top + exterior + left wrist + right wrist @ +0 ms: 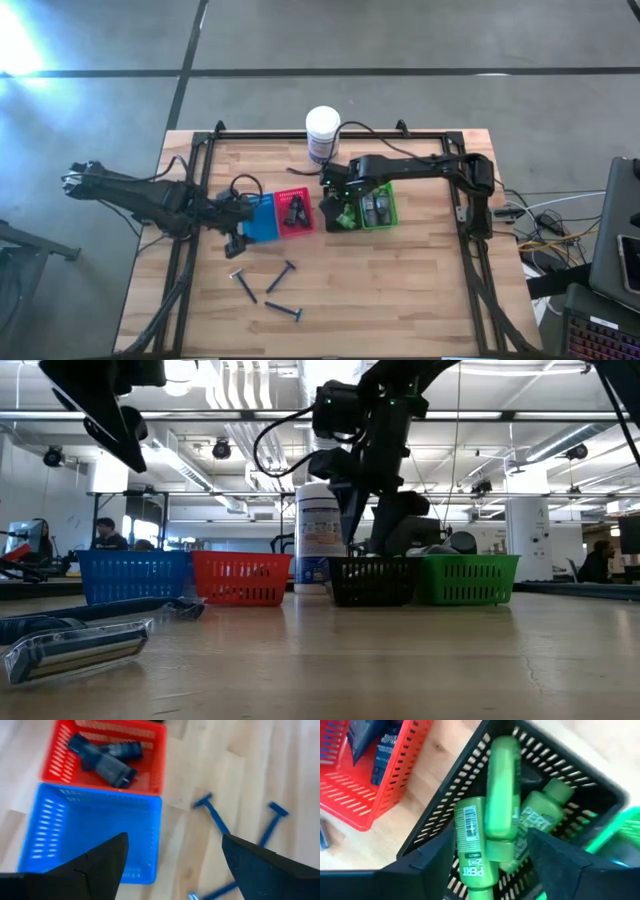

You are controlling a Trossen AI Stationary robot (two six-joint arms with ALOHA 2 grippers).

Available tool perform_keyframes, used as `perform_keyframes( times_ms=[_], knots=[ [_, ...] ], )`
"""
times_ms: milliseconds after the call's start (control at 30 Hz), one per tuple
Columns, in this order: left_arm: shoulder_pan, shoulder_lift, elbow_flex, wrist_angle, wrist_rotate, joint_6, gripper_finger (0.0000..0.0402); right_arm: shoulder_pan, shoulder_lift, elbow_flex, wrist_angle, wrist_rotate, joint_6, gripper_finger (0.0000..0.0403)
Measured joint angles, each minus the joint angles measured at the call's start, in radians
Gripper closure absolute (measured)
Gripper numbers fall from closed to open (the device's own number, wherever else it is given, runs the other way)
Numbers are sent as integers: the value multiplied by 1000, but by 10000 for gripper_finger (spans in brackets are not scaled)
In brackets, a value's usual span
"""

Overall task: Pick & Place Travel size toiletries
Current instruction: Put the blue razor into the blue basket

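Green tubes [495, 820] piled in the black tray [445, 815], one lying lengthwise directly between the right gripper's [495, 865] fingers [560, 865], a second with a barcode label just beside it, a third deeper in the tray. Fingers partly parted, standing either side of the topmost tube without visibly clamping it; whether the pads touch it cannot be told. Black tray [335, 215] seen from above under the right gripper [335, 190], green tray [377, 208] touching it on the far side from the red one, grey mini bottles [375, 207] inside.

Dark tubes [107, 760] heaped in the red tray [107, 757], well ahead of the left gripper's [172, 865] fingers [95, 867]. Blue tray [95, 830] touching the red one, just ahead of and partly under one finger. Left fingers spread wide, holding nothing, hovering above the table [400, 290] beside the blue tray [263, 218].

Three razors [270, 290] loose on the table, near the left gripper [237, 243]; two with blue handles [235, 830] ahead of the other left finger, slanting toward each other. One razor [75, 650] lying flat close to the low camera.

White jar [322, 135] with blue label upright behind the tray row, near the right arm. Four trays in a line in the low view: blue [135, 577], red [240, 578], black [372, 580], green [468, 578]. People [105, 532] seated in the room beyond.
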Motion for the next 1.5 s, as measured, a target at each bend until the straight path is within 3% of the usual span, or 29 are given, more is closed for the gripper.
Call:
perform_keyframes(
  times_ms=[300, 400, 500, 700, 833, 1100, 1500],
  knots=[
    [-59, 2, -10, 12, 273, -35, 75, 103, -108, 16, -14, 107, -1, 109],
    [-103, 13, -20, 71, 301, -159, 76, 162, -132, 16, -25, 142, 0, 100],
    [-175, 36, -40, 150, 317, -110, 76, 226, -142, 15, -35, 172, -4, 93],
    [-376, 184, -79, 162, 285, 130, 77, 340, -142, 14, -40, 206, 24, 80],
    [-454, 327, -84, 170, 231, 248, 77, 393, -142, 14, -43, 228, 62, 72],
    [-456, 519, -84, 185, 165, 311, 108, 447, -152, 14, -50, 256, 129, 67],
    [-456, 611, -87, 233, 124, 369, 234, 459, -154, 14, -72, 258, 151, 111]
  ],
)
